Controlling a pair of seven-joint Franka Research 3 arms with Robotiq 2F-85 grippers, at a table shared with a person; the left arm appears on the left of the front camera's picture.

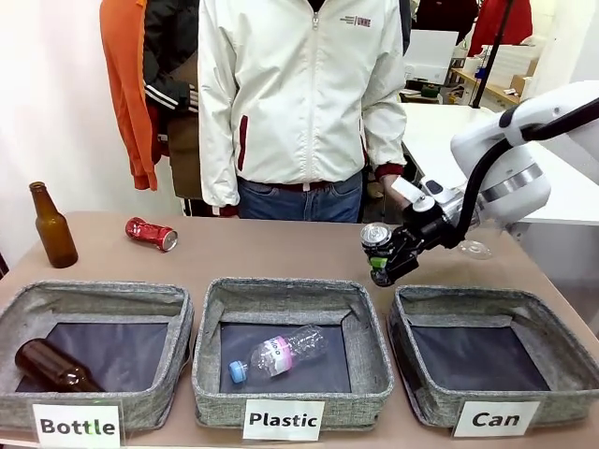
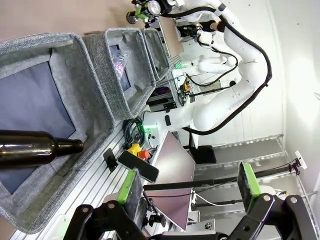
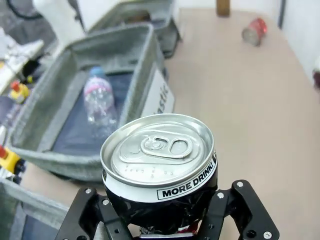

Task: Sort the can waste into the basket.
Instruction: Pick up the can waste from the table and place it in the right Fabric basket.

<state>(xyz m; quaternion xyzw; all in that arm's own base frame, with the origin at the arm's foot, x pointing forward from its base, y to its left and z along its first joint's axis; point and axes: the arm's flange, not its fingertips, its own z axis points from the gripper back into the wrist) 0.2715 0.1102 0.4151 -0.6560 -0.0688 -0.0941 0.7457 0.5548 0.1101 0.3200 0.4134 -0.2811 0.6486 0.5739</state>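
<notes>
Nearest the robot, the left tool (image 2: 190, 185) stands with its green-padded jaws spread wide and nothing between them. It looks along the row of grey bins from the end where a brown bottle (image 2: 35, 148) lies in the first one.

Along the near edge of the desk (image 1: 281, 253) sit three bins. The Bottle bin (image 1: 178, 346) is at the left, and the Plastic bin (image 1: 211, 374) in the middle has a clear plastic bottle (image 1: 281, 354) lying in it. The Can basket (image 1: 426, 398) is at the right, its dark lining bare.

Just behind the far left corner of the Can basket, the right tool (image 1: 388, 262) is clamped on the lower body of the black can (image 1: 376, 238) and holds it off the desk. The can's long axis runs across the fingers, a little off upright, and its silver top (the band under the rim reads "MORE DRINK!") faces up and toward the robot.

Farther back on the left, the red can (image 1: 152, 234) lies on its side. Its long axis runs roughly across the desk and its open-looking end points right. A second brown bottle (image 1: 52, 227) stands upright near it. A person (image 1: 299, 94) in a white jacket stands at the far edge.
</notes>
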